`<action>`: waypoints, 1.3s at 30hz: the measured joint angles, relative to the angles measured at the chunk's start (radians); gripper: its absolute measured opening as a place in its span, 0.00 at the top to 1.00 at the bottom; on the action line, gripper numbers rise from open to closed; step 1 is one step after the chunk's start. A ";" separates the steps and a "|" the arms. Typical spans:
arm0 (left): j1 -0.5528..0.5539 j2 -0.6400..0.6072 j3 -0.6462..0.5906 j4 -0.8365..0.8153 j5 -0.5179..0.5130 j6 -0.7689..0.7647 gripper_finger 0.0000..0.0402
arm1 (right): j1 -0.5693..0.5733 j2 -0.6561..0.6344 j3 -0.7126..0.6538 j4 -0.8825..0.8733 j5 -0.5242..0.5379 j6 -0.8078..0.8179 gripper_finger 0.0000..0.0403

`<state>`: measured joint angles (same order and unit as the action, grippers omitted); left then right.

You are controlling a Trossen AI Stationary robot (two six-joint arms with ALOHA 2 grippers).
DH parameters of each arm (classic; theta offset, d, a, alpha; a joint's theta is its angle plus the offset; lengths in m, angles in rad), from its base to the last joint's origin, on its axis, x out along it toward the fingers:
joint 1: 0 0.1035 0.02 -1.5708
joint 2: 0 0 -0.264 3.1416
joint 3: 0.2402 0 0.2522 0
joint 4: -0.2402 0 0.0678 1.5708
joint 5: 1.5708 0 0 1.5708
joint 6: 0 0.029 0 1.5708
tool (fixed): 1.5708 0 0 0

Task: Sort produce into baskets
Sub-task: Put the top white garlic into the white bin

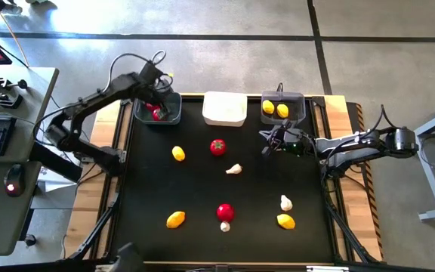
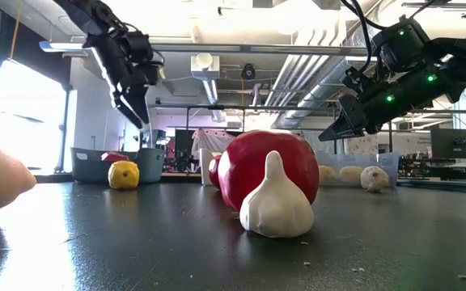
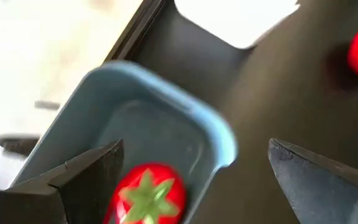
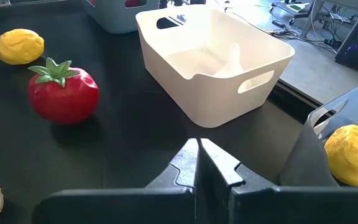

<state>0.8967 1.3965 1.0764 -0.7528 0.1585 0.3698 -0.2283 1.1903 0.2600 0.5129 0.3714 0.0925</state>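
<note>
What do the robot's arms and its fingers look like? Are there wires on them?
Both arms are dark, almost black, built from jointed tube sections. Black cables loop off the left arm and the right arm. The left gripper has dark, flat fingers tapering to blunt tips. The right gripper has matching dark fingers with stepped inner edges. Small green lights glow on the right arm.
</note>
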 joint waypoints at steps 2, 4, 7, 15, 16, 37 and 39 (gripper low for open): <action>-0.040 -0.030 -0.047 0.065 -0.010 -0.008 0.04 | 0.000 0.000 0.000 0.000 0.000 0.000 0.99; -0.080 -0.058 -0.093 0.130 -0.012 -0.018 0.04 | 0.000 0.000 0.000 0.000 -0.001 -0.003 0.99; -0.138 -0.089 -0.143 0.192 -0.013 -0.034 0.04 | 0.000 0.000 0.000 0.000 -0.013 -0.003 0.99; -0.303 -0.116 -0.167 0.215 -0.010 -0.055 0.04 | -0.001 0.000 0.000 0.000 -0.132 -0.012 0.99; -0.326 -0.116 -0.167 0.225 -0.008 -0.062 0.04 | -0.001 0.000 0.000 0.000 -0.166 -0.015 0.99; -0.731 -0.103 -0.346 0.619 0.094 -0.437 0.04 | 0.035 0.000 0.000 0.030 -0.172 0.012 0.79; -0.767 -0.088 -0.346 0.657 0.065 -0.488 0.04 | 0.035 0.000 0.000 0.030 -0.162 0.012 0.76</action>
<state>0.1300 1.3088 0.7303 -0.0959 0.2238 -0.1178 -0.1934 1.1900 0.2600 0.5430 0.2089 0.1043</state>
